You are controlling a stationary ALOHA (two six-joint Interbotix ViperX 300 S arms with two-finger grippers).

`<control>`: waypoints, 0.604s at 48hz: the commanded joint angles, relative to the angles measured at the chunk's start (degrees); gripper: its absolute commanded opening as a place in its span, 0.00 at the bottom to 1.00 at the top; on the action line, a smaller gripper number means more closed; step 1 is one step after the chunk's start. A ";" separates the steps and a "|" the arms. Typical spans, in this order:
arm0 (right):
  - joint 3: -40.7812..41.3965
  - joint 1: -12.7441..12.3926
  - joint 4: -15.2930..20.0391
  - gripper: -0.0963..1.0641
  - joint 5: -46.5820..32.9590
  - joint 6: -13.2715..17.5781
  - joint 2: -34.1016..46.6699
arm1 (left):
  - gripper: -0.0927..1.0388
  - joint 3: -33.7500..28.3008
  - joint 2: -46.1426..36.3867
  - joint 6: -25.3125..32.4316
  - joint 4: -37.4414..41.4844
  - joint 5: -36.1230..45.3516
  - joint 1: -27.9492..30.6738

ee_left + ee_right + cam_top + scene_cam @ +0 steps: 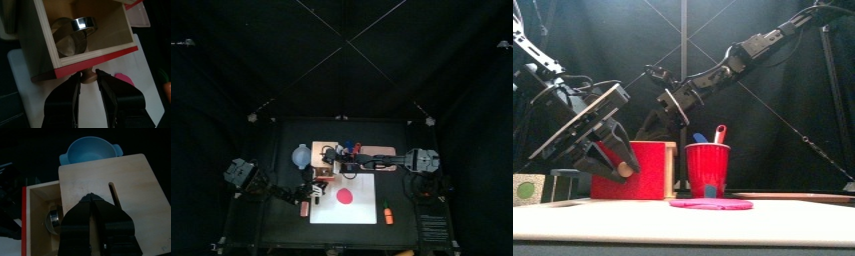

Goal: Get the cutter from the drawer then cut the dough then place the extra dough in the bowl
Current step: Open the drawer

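— What do we meet first, nearest the front?

— The dough [711,203], a flat pink disc lying on the board [593,222]. Just behind it in the front view stands the cup [707,170], with the blue knife [700,138] and the red knife [719,133] sticking up out of it.

— And to the left of the cup?

— There we have the left gripper [89,79]. Its jaws are closed tight on the knob [87,75] of the drawer [93,64], which stands pulled out of the box [127,188].

— Where do we find the cutter?

— The cutter [75,32] lies inside the open drawer. Neither gripper touches it.

— What about the other arm?

— We see the right gripper [91,198] down on the box's top, close beside the slot. Its jaws are pressed together with nothing between them.

— And to the left of the box?

— The bowl [90,150], just beyond the box's left edge.
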 commanded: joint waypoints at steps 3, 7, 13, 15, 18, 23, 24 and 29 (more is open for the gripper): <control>0.26 -1.23 0.00 0.10 0.97 0.00 0.18 | 0.58 -1.41 -0.35 0.09 0.00 1.23 -1.93; 0.26 -1.23 -0.09 0.10 0.97 0.00 0.26 | 0.58 -1.23 -0.44 0.00 -0.18 1.23 -1.93; 0.26 -1.23 -0.09 0.10 0.97 -0.09 0.26 | 0.58 -1.41 -0.35 0.00 -0.18 1.58 -1.93; 0.26 -1.23 -0.09 0.10 0.97 0.00 0.26 | 0.58 -1.49 -0.35 0.00 -0.26 1.67 -1.93; 0.18 -1.23 -0.09 0.10 0.97 0.00 0.26 | 0.58 -1.58 -0.44 0.00 -0.18 1.76 -1.93; 0.09 -1.23 -0.09 0.10 0.97 0.00 0.26 | 0.58 -1.58 -0.35 0.00 -0.09 1.93 -1.93; 0.09 -1.23 -0.09 0.10 0.97 0.00 0.26 | 0.58 -1.58 -0.44 0.00 -0.09 1.93 -1.93; 0.00 -1.23 0.00 0.10 0.97 -0.09 0.26 | 0.59 -1.49 -0.35 0.00 -0.09 1.93 -1.93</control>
